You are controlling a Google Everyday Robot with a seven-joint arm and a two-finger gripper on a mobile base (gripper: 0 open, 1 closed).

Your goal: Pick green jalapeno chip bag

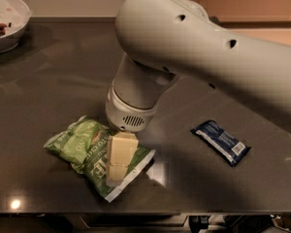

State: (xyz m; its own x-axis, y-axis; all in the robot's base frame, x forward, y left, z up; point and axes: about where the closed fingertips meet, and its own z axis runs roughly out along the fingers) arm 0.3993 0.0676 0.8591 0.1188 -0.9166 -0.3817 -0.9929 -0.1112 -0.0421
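The green jalapeno chip bag [82,147] lies flat on the dark table [53,72] near its front edge, crinkled, with white lettering and a white edge. My gripper [117,171] hangs from the large white arm [184,47] and reaches down over the right half of the bag. Its cream-coloured finger [120,154] covers part of the lettering. The arm hides the table behind the bag.
A small dark-blue packet [220,141] lies to the right of the bag. A white bowl [7,21] with dark bits stands at the back left corner. The table's front edge [136,211] runs just below the bag.
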